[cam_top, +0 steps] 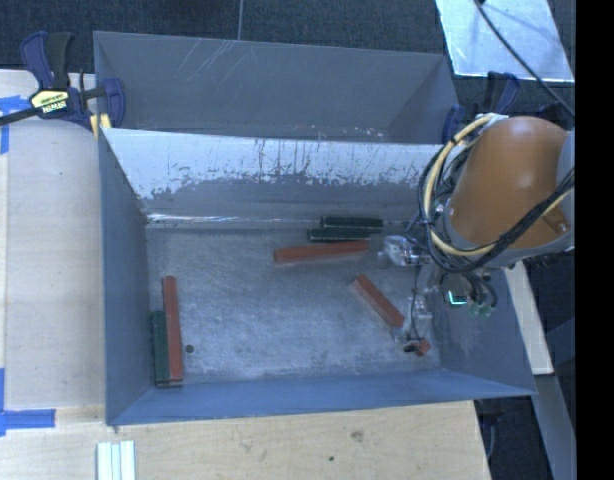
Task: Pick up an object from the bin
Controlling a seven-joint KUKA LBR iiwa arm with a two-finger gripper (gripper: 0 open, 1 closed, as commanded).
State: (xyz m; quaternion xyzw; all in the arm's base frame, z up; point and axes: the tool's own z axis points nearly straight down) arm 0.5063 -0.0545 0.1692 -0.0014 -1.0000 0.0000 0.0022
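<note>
Beside a brown bar (pixel 377 301), the end effector (pixel 418 345) hangs vertical.

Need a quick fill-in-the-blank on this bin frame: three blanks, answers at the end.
1. In the camera view the gripper hangs at the bin's front-____ corner.
2. The slanted red-brown stick, the thing nearest it, lies on its ____ side in the view.
3. Along the view's left wall lie ____ sticks: a long red-brown stick and a dark green stick.
Missing words: right; left; two.
</note>
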